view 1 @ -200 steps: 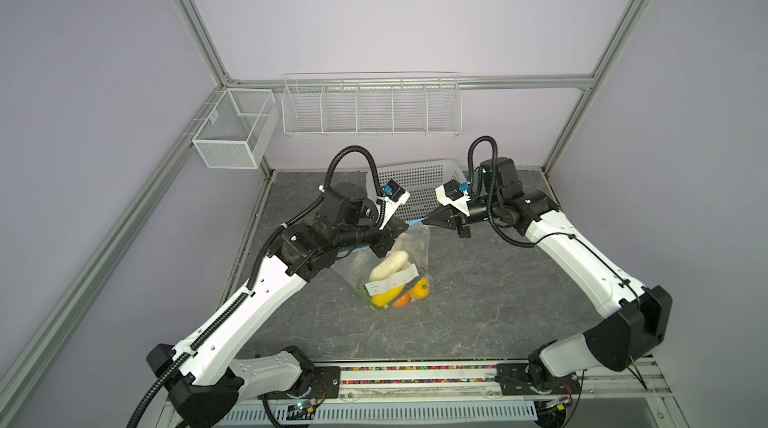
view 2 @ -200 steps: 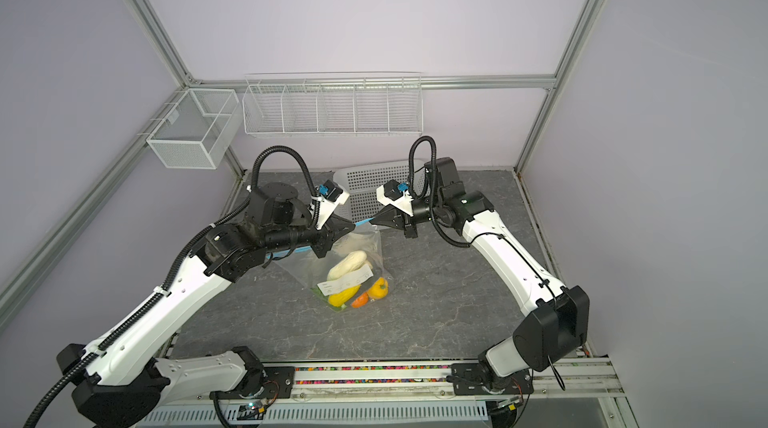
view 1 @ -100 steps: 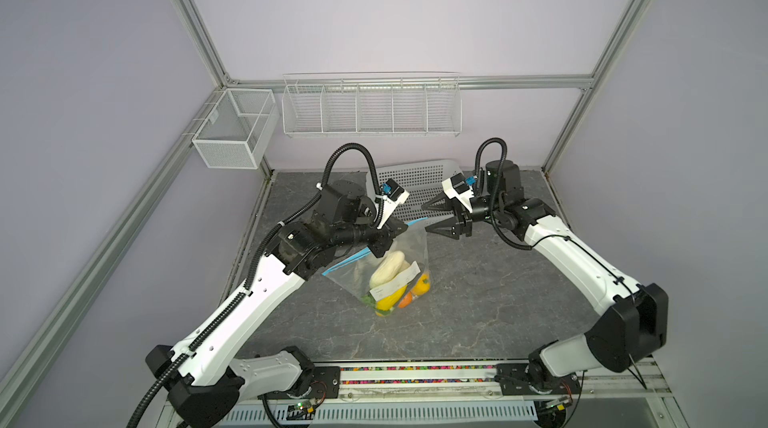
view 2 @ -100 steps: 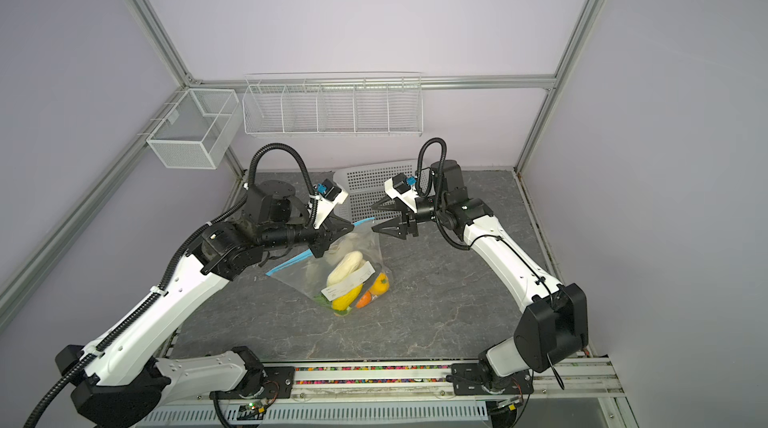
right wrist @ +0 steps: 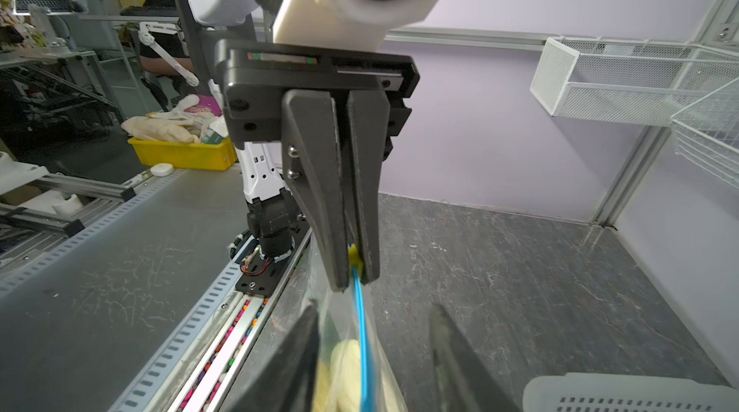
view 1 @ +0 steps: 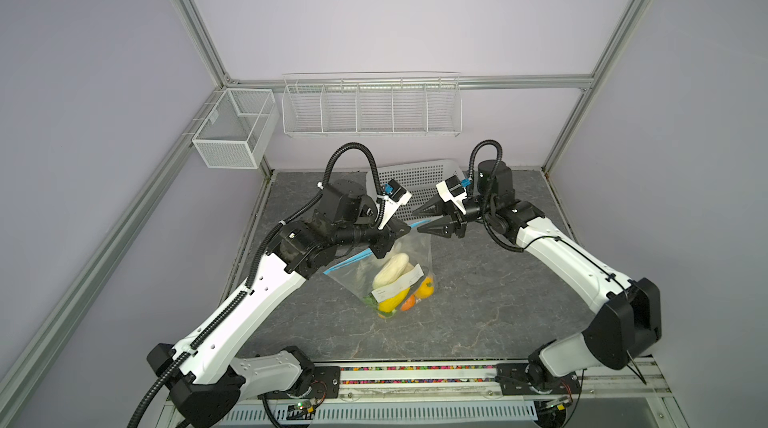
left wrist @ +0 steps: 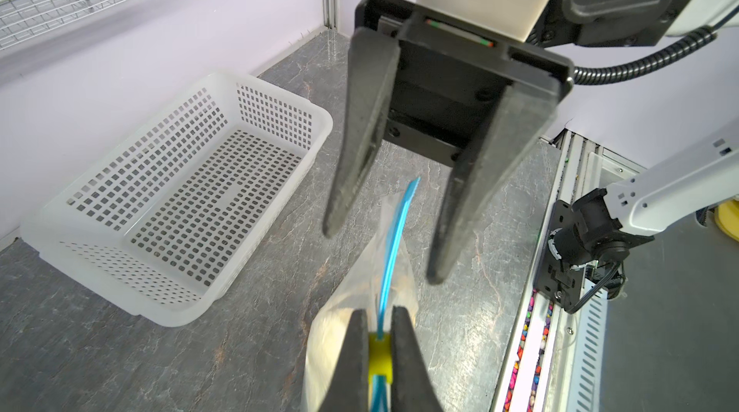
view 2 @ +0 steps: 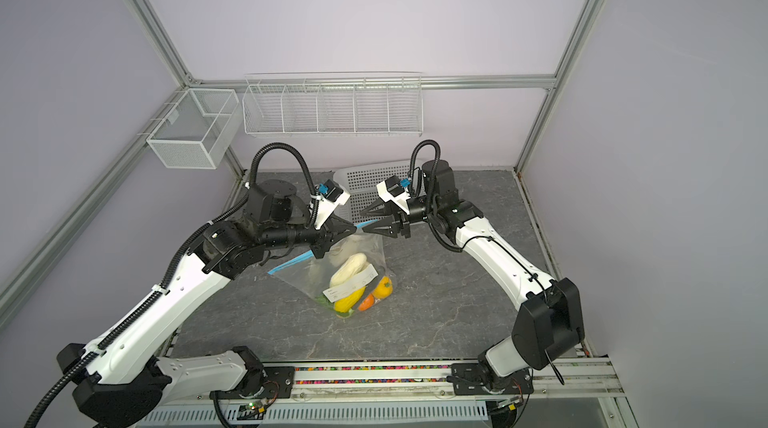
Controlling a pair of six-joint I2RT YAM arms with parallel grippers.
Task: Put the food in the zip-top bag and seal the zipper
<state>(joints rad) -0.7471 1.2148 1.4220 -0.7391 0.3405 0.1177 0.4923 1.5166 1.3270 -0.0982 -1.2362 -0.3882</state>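
Note:
The zip-top bag point(view 1: 417, 251) hangs tilted above the table with the food point(view 1: 390, 276) bunched in its low corner: a pale piece, yellow and orange pieces. My left gripper point(left wrist: 378, 314) is shut on the yellow slider point(left wrist: 379, 358) of the blue zipper point(left wrist: 394, 238). Both top views show it at the bag's raised edge point(view 1: 405, 227) point(view 2: 355, 230). My right gripper point(right wrist: 374, 310) faces it, open. Its fingers straddle the free end of the zipper strip point(right wrist: 362, 322) without touching it. In both top views the two grippers nearly meet point(view 1: 417, 221) point(view 2: 363, 221).
An empty white perforated basket point(left wrist: 180, 190) lies on the grey table at the back, just behind the grippers point(view 1: 415, 174). Wire baskets hang on the back wall point(view 1: 370, 110) and the left corner point(view 1: 232, 131). A rail runs along the table's front edge point(view 1: 415, 372).
My right gripper was shut a second ago. It opened wide, moved left to the zipper's free end and has narrowed somewhat. The left gripper kept its hold on the slider.

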